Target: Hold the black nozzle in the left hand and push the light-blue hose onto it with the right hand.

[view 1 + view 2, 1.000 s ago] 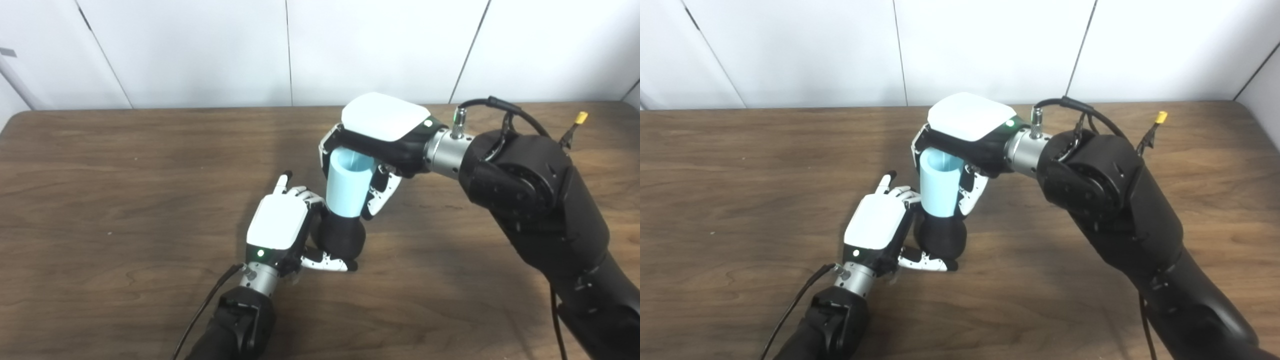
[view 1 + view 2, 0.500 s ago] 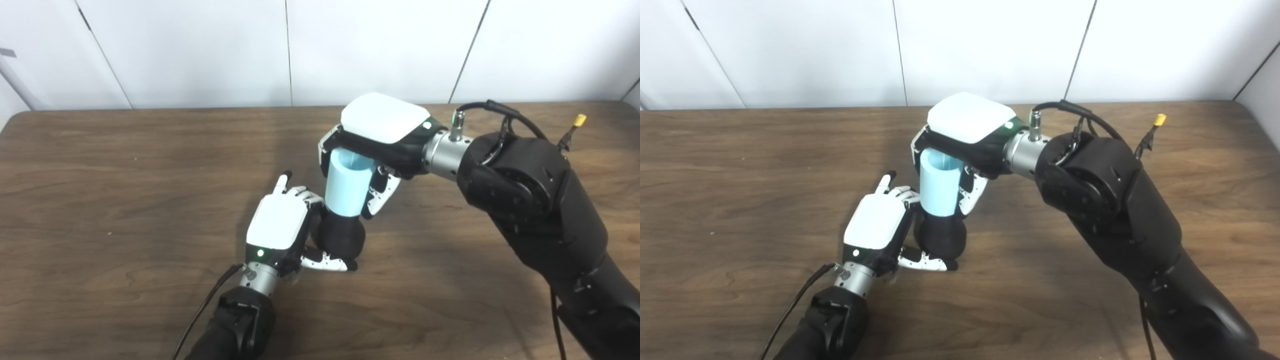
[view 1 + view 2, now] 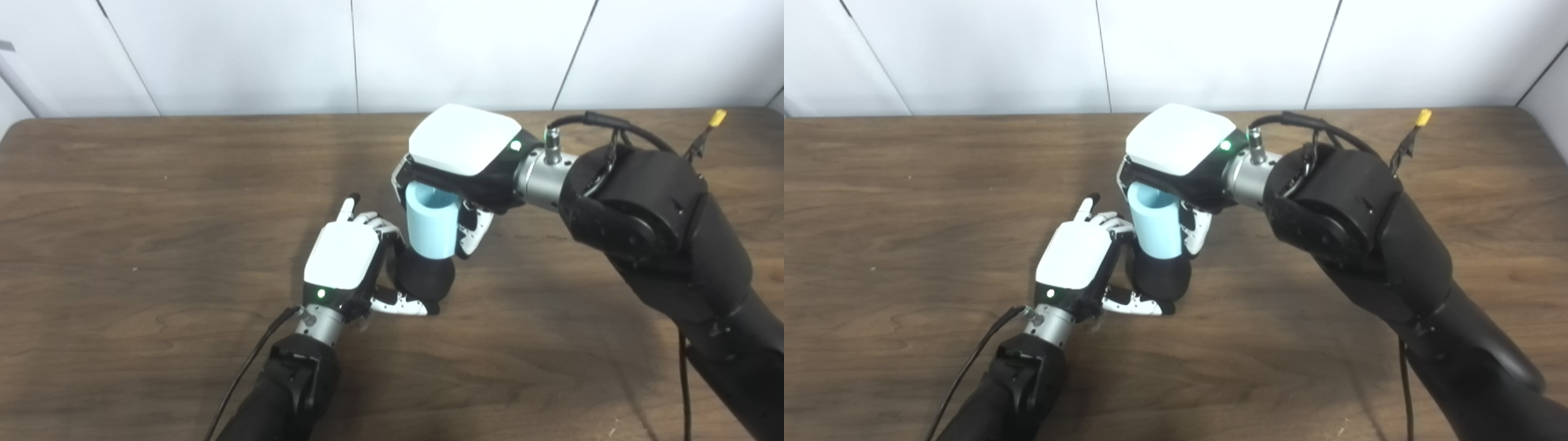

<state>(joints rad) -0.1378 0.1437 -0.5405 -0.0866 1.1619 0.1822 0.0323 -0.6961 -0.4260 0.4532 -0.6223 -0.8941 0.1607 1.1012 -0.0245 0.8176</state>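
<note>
The light-blue hose (image 3: 431, 224) stands nearly upright, directly above the black nozzle (image 3: 424, 277), their long axes in line. The right hand (image 3: 462, 160) wraps the hose from above; the left hand (image 3: 344, 264) clasps the nozzle low over the table (image 3: 122, 233).

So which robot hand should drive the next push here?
Probably the right robot hand: it grips the light-blue hose from above, over the black nozzle braced by the left robot hand.
</note>
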